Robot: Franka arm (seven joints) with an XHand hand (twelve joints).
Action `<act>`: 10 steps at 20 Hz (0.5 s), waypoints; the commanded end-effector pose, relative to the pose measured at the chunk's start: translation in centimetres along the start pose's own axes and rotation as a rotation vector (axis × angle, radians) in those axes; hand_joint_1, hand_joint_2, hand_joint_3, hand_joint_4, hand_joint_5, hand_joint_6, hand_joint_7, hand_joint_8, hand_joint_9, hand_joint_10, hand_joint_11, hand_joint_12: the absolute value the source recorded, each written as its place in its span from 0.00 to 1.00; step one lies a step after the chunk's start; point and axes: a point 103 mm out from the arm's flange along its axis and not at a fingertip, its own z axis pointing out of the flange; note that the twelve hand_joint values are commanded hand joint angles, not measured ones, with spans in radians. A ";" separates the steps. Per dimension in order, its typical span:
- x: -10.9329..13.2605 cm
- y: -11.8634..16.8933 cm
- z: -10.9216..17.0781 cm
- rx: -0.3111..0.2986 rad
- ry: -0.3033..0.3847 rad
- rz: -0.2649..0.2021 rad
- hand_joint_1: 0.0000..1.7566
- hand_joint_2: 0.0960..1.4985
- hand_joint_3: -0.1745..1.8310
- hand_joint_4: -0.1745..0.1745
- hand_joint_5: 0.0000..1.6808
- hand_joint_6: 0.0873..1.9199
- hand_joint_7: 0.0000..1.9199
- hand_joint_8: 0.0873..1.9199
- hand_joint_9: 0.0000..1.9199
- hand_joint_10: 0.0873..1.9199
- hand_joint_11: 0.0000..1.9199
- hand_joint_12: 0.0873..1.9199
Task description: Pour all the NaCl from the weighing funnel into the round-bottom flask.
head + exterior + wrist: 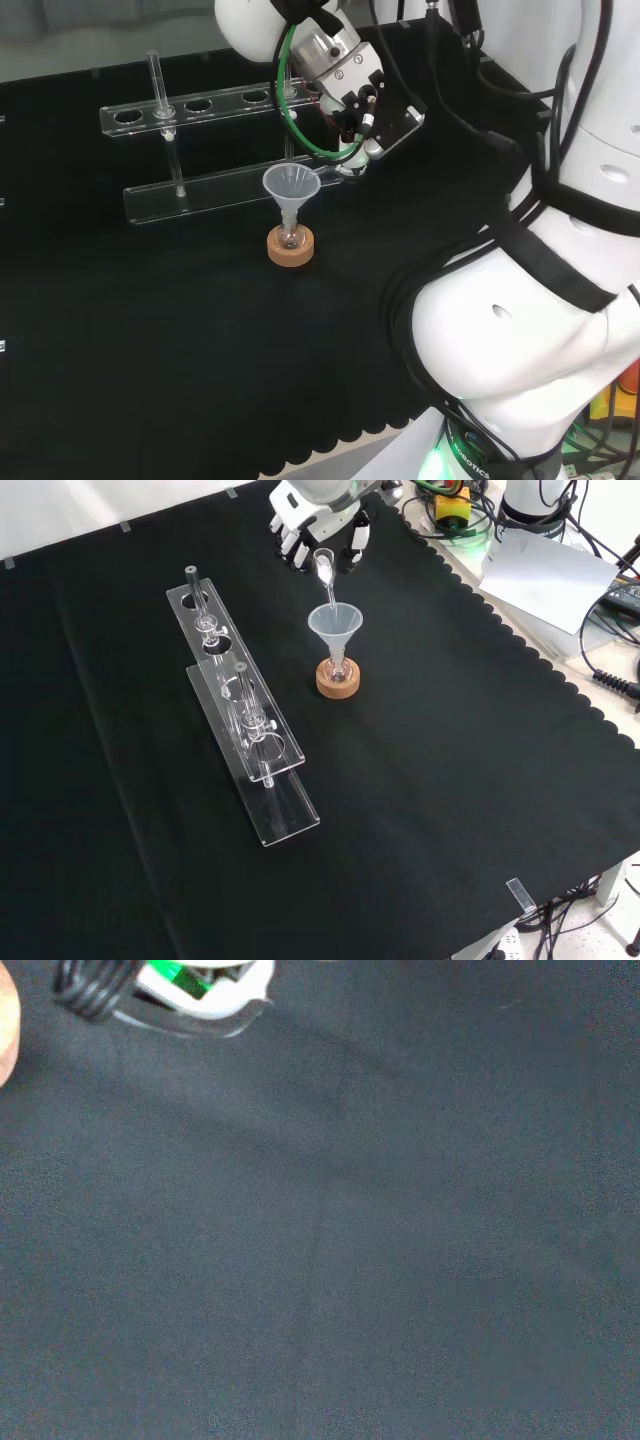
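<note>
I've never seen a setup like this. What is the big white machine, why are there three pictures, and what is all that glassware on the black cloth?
It is one robot arm ending in a black and white hand. One camera looks over the arm from behind, one from the front, one sits at the wrist and sees mostly the cloth. On the cloth stand a clear rack and a small flask on a cork ring, with a funnel in its neck. The hand holds a thin clear weighing funnel tilted over that funnel.
</note>
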 end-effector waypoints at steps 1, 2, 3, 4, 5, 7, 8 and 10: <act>0.2 0.2 -0.3 0.038 -0.028 0.011 0.61 0.43 0.45 1.00 0.66 0.49 0.32 0.29 0.44 0.22 0.30 0.63; 0.2 0.3 -0.4 0.043 -0.029 0.013 0.61 0.43 0.45 1.00 0.66 0.49 0.31 0.29 0.44 0.22 0.30 0.63; 0.2 0.3 -0.5 0.046 -0.031 0.014 0.61 0.43 0.45 1.00 0.66 0.49 0.31 0.29 0.44 0.22 0.30 0.63; 0.3 0.3 -0.6 0.050 -0.034 0.014 0.61 0.43 0.45 1.00 0.66 0.49 0.31 0.29 0.44 0.22 0.30 0.63; 0.3 0.3 -0.6 0.052 -0.037 0.015 0.61 0.43 0.45 1.00 0.66 0.49 0.31 0.29 0.44 0.22 0.30 0.63; 0.4 0.3 -0.8 0.063 -0.045 0.019 0.61 0.43 0.45 1.00 0.66 0.49 0.31 0.29 0.44 0.22 0.30 0.63; 0.4 0.4 -0.9 0.072 -0.050 0.020 0.61 0.43 0.45 1.00 0.66 0.49 0.31 0.29 0.44 0.22 0.30 0.63; 0.5 0.4 -1.0 0.080 -0.054 0.022 0.61 0.43 0.45 1.00 0.66 0.49 0.30 0.29 0.44 0.21 0.30 0.63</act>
